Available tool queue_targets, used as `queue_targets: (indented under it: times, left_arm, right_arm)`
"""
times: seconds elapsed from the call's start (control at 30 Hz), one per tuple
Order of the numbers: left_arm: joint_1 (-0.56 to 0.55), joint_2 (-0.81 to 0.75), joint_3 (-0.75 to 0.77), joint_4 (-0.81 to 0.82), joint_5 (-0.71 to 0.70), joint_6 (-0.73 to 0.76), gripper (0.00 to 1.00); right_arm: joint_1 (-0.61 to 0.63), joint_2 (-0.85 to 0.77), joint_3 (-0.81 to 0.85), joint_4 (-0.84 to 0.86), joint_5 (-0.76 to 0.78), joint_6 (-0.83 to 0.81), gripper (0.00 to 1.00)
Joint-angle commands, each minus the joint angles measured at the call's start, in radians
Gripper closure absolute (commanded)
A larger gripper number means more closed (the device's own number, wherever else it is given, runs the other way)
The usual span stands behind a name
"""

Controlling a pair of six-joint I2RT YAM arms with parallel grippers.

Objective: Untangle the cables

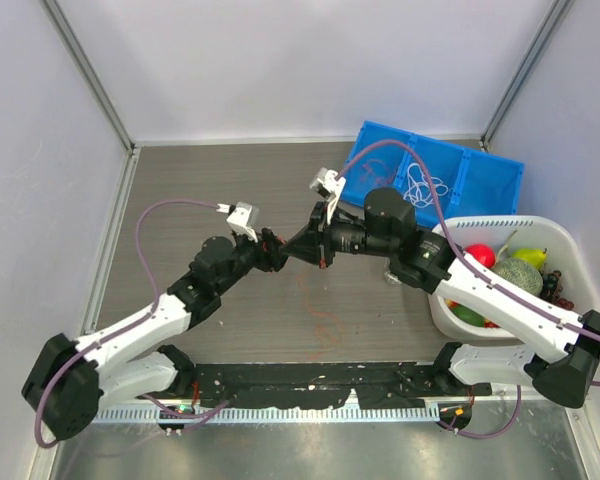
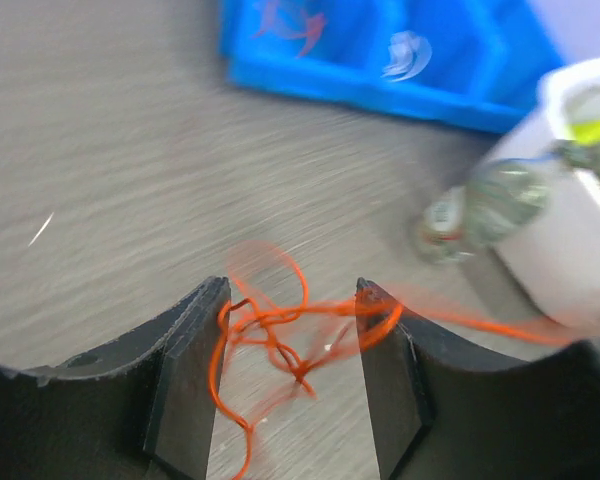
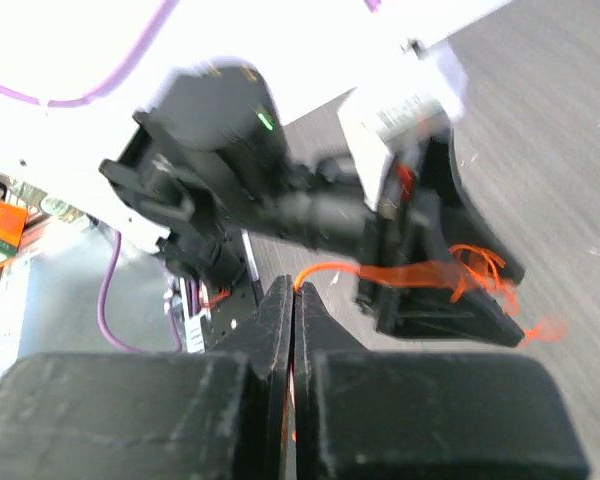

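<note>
Arm bases sit at 6 o'clock in the top view. Both arms reach in toward the middle of the table [image 1: 180,180], and the two grippers meet tip to tip there.

Left gripper [image 2: 292,292] — fingers spread apart. A red-orange cable [image 2: 270,325] is bunched in a loopy tangle in the gap, with strands touching both inner finger faces. One strand trails off toward 3 o'clock in that wrist view. The loops are blurred, so can't tell how many cords are in the clump.

Right gripper [image 3: 294,292] — fingers pressed together, pinching a strand of the same red-orange cable. The strand comes out of the seam and runs across to the tangle at the left gripper.

Farther back, at 1 o'clock in the top view, is a blue bin [image 1: 490,185] with compartments. White cables [image 1: 420,185] are coiled in the middle one. The left wrist view shows another red-orange cord [image 2: 292,25] in a neighbouring compartment, blurred. A white basket [image 1: 510,221] at 3 o'clock, just beside the bin, has fruit [image 1: 520,272] in it.
</note>
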Motion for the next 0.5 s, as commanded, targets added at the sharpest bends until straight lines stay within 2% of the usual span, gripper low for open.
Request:
queue_targets:
  times: [0.0, 0.1, 0.2, 0.37, 0.47]
  left_arm:
    - [0.027, 0.129, 0.018, -0.076, -0.302, -0.108, 0.44]
    - [0.064, 0.194, 0.002, -0.052, -0.251, -0.166, 0.46]
    - [0.070, 0.190, -0.018, -0.053, -0.240, -0.179, 0.48]
    - [0.071, 0.058, -0.065, -0.121, -0.248, -0.179, 0.46]
    - [0.073, -0.083, -0.055, -0.258, -0.254, -0.171, 0.35]
  right_arm:
    - [0.001, 0.000, 0.220, 0.007, 0.041, -0.046, 0.99]
    - [-0.002, 0.009, 0.317, -0.012, 0.094, -0.078, 0.99]
    - [-0.007, 0.040, 0.435, -0.033, 0.124, -0.106, 0.99]
    - [-0.026, 0.100, 0.505, -0.040, 0.147, -0.144, 0.99]
    - [-0.039, 0.128, 0.486, -0.029, 0.173, -0.149, 0.99]
